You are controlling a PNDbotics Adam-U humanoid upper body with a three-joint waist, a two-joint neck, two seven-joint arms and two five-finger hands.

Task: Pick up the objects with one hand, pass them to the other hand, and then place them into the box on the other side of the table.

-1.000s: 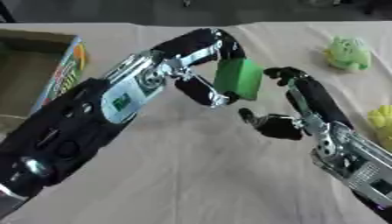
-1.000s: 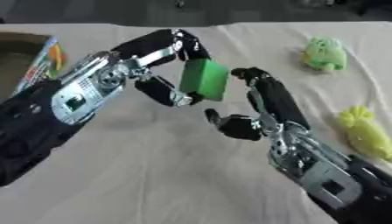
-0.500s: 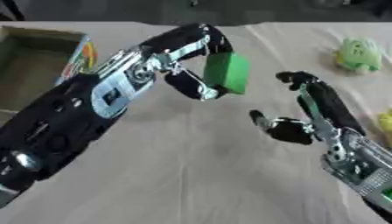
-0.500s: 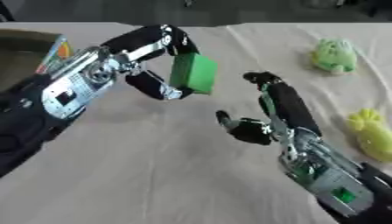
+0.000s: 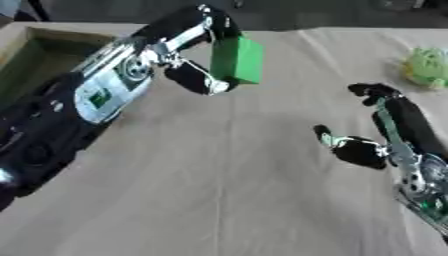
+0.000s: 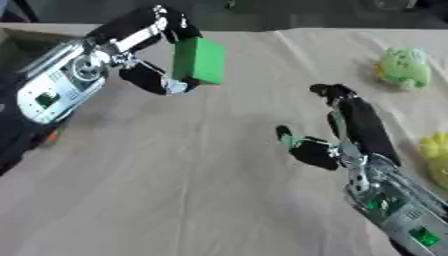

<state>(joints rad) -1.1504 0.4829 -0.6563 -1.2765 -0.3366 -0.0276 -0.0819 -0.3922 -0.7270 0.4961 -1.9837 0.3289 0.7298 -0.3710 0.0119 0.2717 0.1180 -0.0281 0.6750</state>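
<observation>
Toward the upper left of the frame, my left hand point(image 5: 199, 75) pinches the green block point(image 5: 236, 60) between fingers and thumb above the table point(image 5: 227, 180), ready for the box point(image 5: 31, 52) at left, while my right hand point(image 5: 372, 142), centre right, hangs spread and empty.

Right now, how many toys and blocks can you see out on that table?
3: a green block held in the left robot hand, a green plush far right, and a yellow toy at the right edge. The box could hide more.
</observation>
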